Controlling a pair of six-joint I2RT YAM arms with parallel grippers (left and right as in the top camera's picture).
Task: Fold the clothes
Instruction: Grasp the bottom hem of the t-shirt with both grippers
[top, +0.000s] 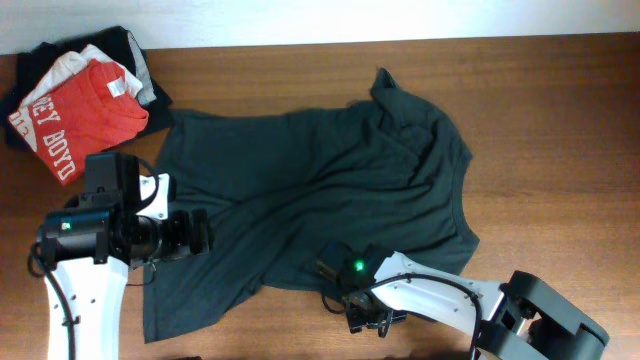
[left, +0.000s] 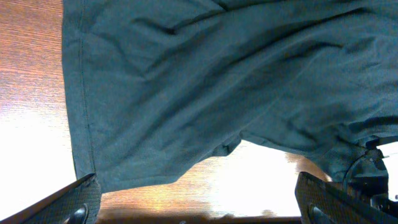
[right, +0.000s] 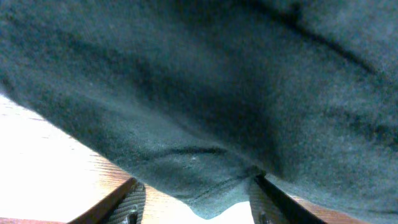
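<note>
The dark charcoal T-shirt (top: 320, 180) lies spread and wrinkled across the wooden table, with its collar bunched at the far right. My left gripper (top: 198, 236) is open and empty over the shirt's left part. In the left wrist view (left: 198, 185) bare table lies between its fingers and the shirt (left: 217, 81) is just ahead. My right gripper (top: 335, 276) is at the shirt's near hem. In the right wrist view (right: 196, 200) its fingers are apart with a dip of the hem (right: 211, 186) between them. No white lettering or label shows on the charcoal T-shirt.
A pile of clothes sits at the far left corner, with the red "BOYD" T-shirt (top: 85, 110) on top of grey, white and black pieces (top: 140, 70). Bare wood (top: 550, 150) shows to the right of the shirt. The table's near edge is close to both arms.
</note>
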